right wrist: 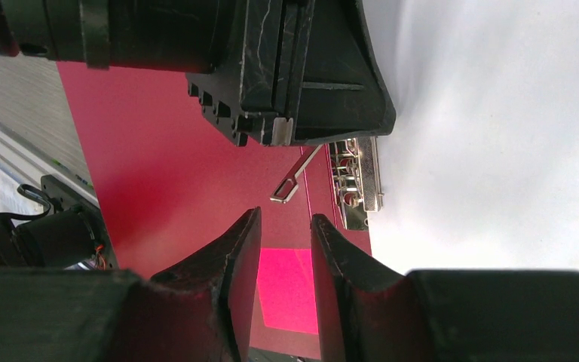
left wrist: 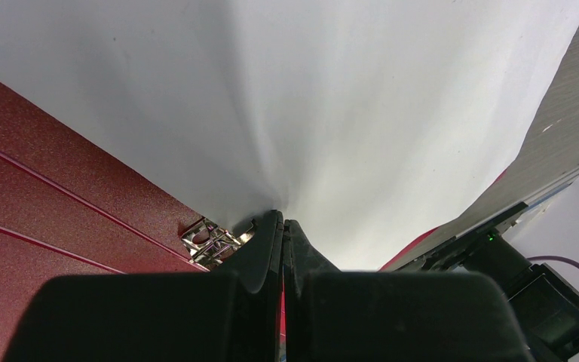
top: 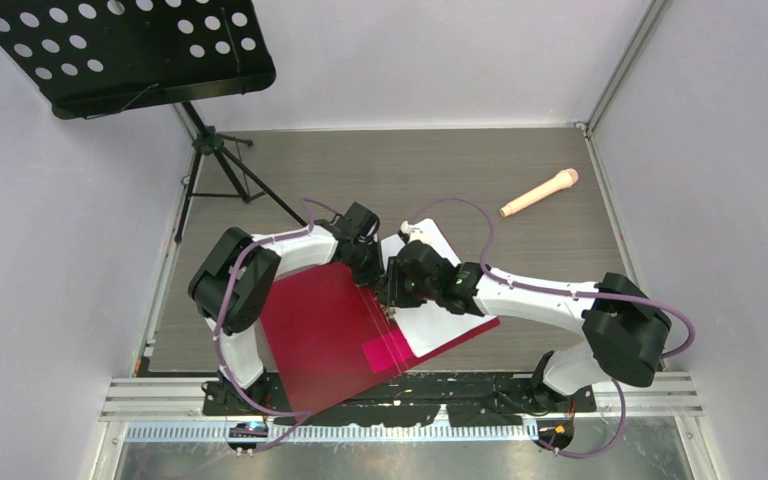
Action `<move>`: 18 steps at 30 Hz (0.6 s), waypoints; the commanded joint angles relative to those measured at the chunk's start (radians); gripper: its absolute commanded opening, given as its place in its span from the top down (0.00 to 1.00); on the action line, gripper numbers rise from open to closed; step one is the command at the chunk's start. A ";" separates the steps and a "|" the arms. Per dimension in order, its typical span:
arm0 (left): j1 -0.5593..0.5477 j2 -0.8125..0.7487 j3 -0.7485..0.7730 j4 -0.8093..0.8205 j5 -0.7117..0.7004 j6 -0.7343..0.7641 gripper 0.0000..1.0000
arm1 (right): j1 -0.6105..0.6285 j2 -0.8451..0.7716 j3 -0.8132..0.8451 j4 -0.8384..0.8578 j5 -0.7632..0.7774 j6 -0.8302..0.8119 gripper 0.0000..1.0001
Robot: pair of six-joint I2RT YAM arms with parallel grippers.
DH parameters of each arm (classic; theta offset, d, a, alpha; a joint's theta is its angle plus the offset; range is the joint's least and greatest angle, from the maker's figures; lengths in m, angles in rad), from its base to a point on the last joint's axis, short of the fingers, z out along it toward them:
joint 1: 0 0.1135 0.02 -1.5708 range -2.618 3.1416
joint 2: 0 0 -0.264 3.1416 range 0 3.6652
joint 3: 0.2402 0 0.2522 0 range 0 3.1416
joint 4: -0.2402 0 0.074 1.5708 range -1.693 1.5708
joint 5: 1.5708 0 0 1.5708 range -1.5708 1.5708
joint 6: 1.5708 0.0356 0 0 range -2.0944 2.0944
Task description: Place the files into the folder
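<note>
The dark-red folder lies open near the table's front, its left cover tilted up, with a pink patch inside. The white files lie on its right half. My left gripper is shut, its tips at the files' edge beside the metal spine clip. My right gripper hovers just beside it, slightly open and empty, over the folder and the pink patch. The clip has its wire lever raised under the left gripper.
A beige microphone lies at the back right of the table. A black music stand on a tripod stands at the back left. Metal rails run along the front edge by the arm bases.
</note>
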 commanded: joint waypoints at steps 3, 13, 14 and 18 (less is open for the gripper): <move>0.002 0.005 0.011 -0.025 -0.052 0.032 1.00 | 0.007 0.025 0.050 0.052 0.025 0.037 0.64; 0.002 -0.004 0.024 -0.037 -0.056 0.042 1.00 | 0.007 0.049 0.035 0.049 0.041 0.045 0.65; 0.002 -0.005 0.026 -0.037 -0.056 0.041 1.00 | 0.007 0.050 0.033 0.048 0.043 0.046 0.66; 0.002 -0.011 0.030 -0.042 -0.056 0.045 1.00 | 0.008 0.054 0.021 0.050 0.044 0.048 0.70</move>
